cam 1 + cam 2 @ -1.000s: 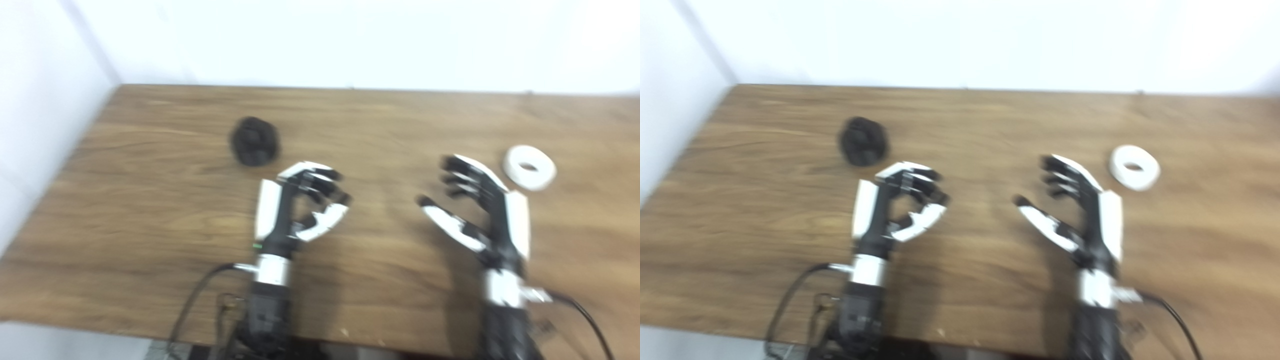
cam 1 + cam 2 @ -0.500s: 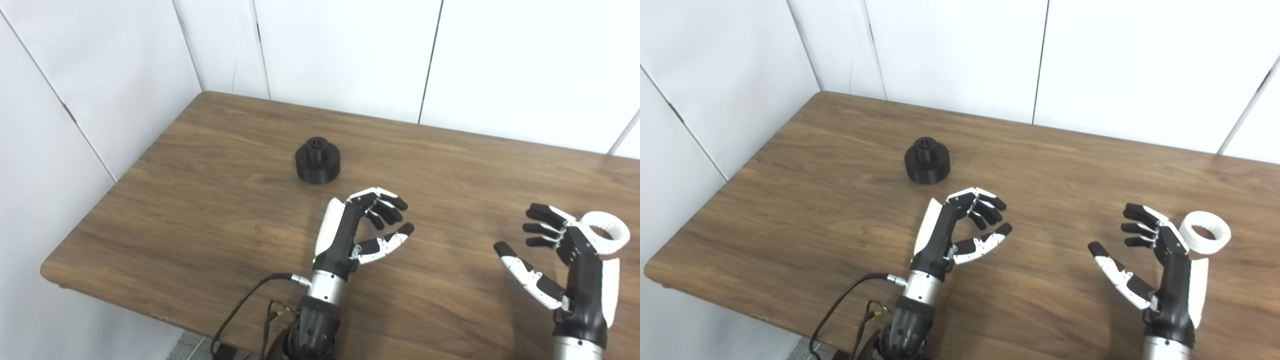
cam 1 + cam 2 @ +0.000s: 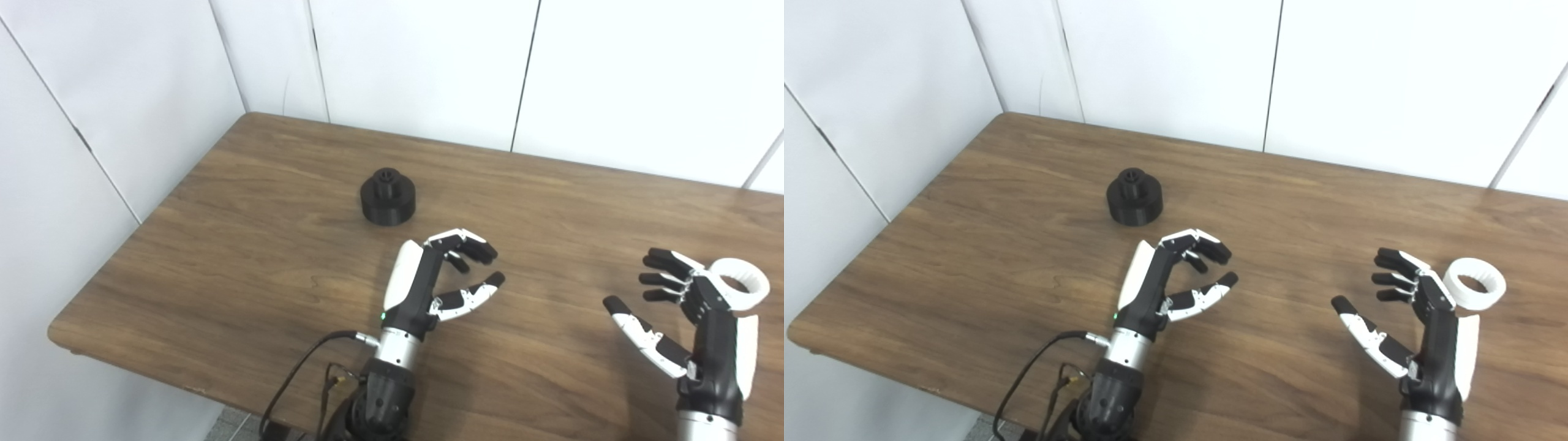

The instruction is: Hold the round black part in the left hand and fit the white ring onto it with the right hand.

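The round black part (image 3: 388,198) stands on the wooden table (image 3: 257,263), a short hub sticking up from its top. My left hand (image 3: 438,282) hovers near and right of it, open, fingers curled with nothing in them. The white ring (image 3: 1477,291) lies flat on the table at the right. My right hand (image 3: 1415,321) is just left of the ring, open with fingers spread, thumb pointing left. In the left eye view the right hand (image 3: 695,324) partly overlaps the ring (image 3: 744,291).
White wall panels (image 3: 429,61) close off the table's far and left sides. The table's left corner (image 3: 58,331) and front edge lie close to my arms. A black cable (image 3: 294,380) hangs from the left forearm.
The camera swung from a blurred overhead view to this steadier angled one. Over the last half second my left hand's fingers spread slightly; the part and ring stayed put.
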Motion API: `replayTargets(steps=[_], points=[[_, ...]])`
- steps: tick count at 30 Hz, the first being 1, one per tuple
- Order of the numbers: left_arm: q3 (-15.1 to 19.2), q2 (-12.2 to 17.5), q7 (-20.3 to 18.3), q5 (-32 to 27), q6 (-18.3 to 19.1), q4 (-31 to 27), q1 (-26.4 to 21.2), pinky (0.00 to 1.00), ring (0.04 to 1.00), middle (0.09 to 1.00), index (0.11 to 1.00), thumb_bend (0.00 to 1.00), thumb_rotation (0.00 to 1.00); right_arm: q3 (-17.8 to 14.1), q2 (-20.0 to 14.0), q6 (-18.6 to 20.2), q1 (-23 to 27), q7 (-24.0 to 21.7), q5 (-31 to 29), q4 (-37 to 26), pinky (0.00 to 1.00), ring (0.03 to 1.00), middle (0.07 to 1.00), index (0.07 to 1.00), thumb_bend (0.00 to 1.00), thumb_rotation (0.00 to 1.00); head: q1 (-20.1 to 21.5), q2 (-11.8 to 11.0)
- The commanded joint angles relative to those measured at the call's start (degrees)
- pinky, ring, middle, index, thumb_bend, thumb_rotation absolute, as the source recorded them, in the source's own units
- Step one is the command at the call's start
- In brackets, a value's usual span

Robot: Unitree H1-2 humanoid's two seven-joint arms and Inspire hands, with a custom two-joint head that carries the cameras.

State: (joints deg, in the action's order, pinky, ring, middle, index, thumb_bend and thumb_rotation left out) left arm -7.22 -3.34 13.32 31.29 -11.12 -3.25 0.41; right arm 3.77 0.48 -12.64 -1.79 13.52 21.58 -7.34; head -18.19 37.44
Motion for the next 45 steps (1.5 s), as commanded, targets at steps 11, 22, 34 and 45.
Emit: replayTargets(steps=[11,22,34,45], points=[[2.6,5.7,-0.6,4.3,6.5,-5.2,-4.3,0.7,0.802,0.822,0.737,0.61,0.28,-0.2,-0.8,-1.9,-1.5,0.0,-0.1,2.5,0.52,0.614,0.685,0.694,0.72,0.19,0.0,0.0],[5.0,10.2,-1.8,8.2,11.8,-6.8,-7.3,0.83,0.94,0.941,0.832,0.66,0.38,-0.1,-0.8,-1.8,-1.5,-0.1,0.0,2.4,0.52,0.615,0.688,0.696,0.72,0.2,-0.1,0.0],[7.7,16.5,-3.3,8.7,15.7,-7.3,-10.6,0.93,1.0,1.0,0.93,0.82,0.45,-0.3,-0.6,-1.9,-1.4,-0.1,-0.5,2.9,0.51,0.61,0.687,0.696,0.72,0.17,-0.3,-0.3],[9.2,21.9,-4.5,12.0,19.6,-5.7,-13.6,1.0,1.0,1.0,0.969,0.92,0.51,-0.4,-0.8,-2.3,-1.2,0.1,-0.3,3.7,0.51,0.609,0.687,0.697,0.72,0.2,-0.6,-0.4]])
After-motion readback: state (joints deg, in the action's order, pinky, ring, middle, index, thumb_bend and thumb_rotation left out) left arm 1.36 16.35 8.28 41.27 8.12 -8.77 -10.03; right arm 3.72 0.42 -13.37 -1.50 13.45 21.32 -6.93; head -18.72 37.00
